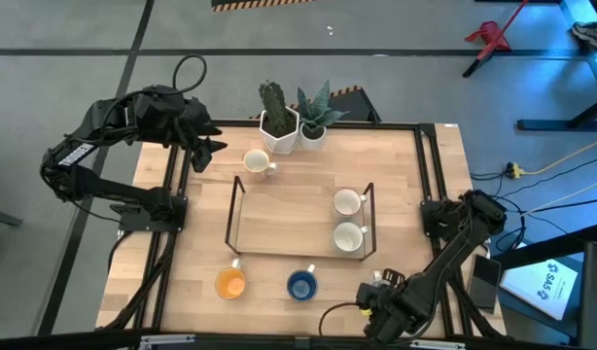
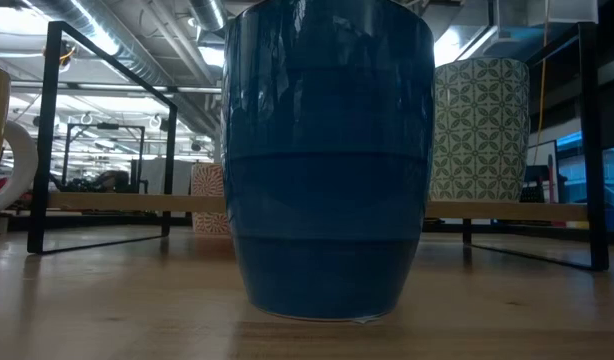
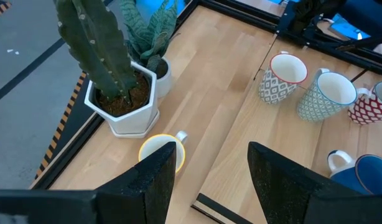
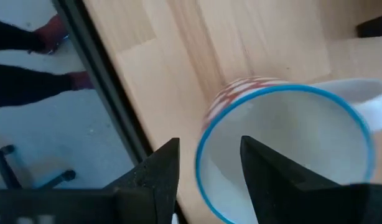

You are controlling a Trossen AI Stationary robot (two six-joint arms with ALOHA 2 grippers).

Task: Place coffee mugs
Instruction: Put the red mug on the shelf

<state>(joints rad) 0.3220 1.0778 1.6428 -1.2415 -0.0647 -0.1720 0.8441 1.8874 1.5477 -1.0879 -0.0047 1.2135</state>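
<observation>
A cream mug (image 1: 257,162) stands near the far edge beside the plant pots. My left gripper (image 1: 209,148) hovers open to the left of it, and the mug (image 3: 161,151) shows by one finger in the left wrist view. Two patterned mugs (image 1: 347,202) (image 1: 348,236) stand on the black-framed tray (image 1: 279,251). An orange mug (image 1: 230,283) and a blue mug (image 1: 300,285) stand near the near edge. My right gripper (image 1: 376,294) is open at a red-patterned, blue-rimmed mug (image 4: 284,149) near the near-right corner, with one finger over its hollow and one outside the wall. My right gripper comes from above at the red-patterned mug's rim (image 4: 202,155), on the side away from the handle. The mug stands upright on the table. I cannot tell whether either finger touches the wall.
Two white pots, one with a cactus (image 1: 277,119) and one with a leafy plant (image 1: 316,119), stand at the far edge. The tray's thin black uprights (image 1: 371,199) rise around the two mugs. A person's legs (image 4: 29,56) show beyond the table's edge. Bare wood lies inside the tray's left half.
</observation>
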